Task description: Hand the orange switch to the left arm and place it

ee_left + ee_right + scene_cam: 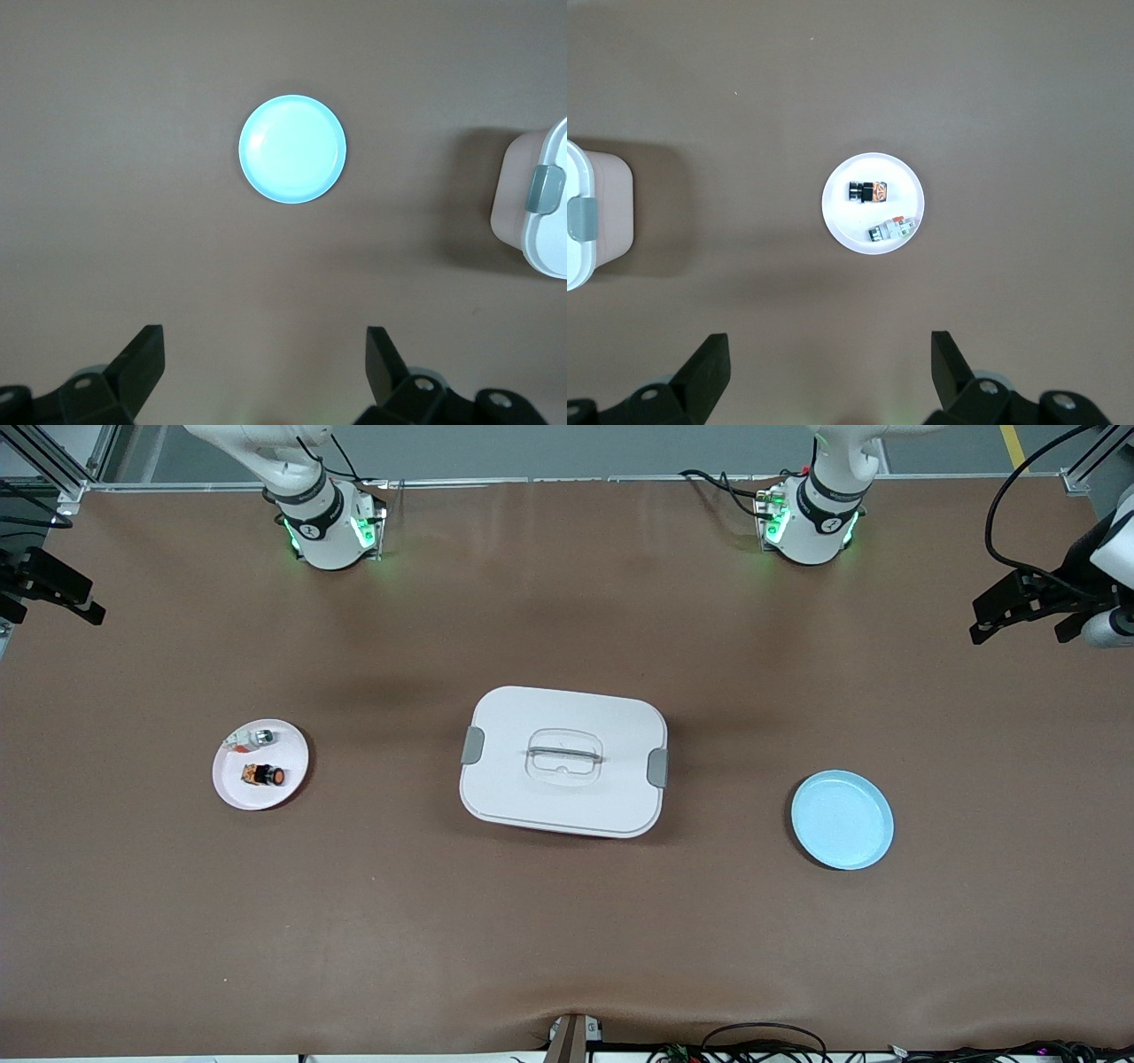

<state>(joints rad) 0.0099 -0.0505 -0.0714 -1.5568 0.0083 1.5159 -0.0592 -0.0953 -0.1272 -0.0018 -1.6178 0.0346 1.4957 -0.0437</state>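
Observation:
The orange switch (pixel 265 776) lies on its side on a small pink plate (pixel 289 755) toward the right arm's end of the table. It also shows in the right wrist view (pixel 868 190). The white box (pixel 563 762) stands shut in the middle of the table. My right gripper (pixel 830 363) is open and empty, high over the table near the pink plate (pixel 842 221). My left gripper (pixel 264 363) is open and empty, high over the table near the light-blue plate (pixel 292 149). Both grippers show in the front view.
A small silver-and-white part (pixel 251 738) shares the pink plate. The empty light-blue plate (pixel 842 819) sits toward the left arm's end. The box's edge shows in both wrist views (pixel 549 239) (pixel 607 212). My black grippers hang over the table's ends.

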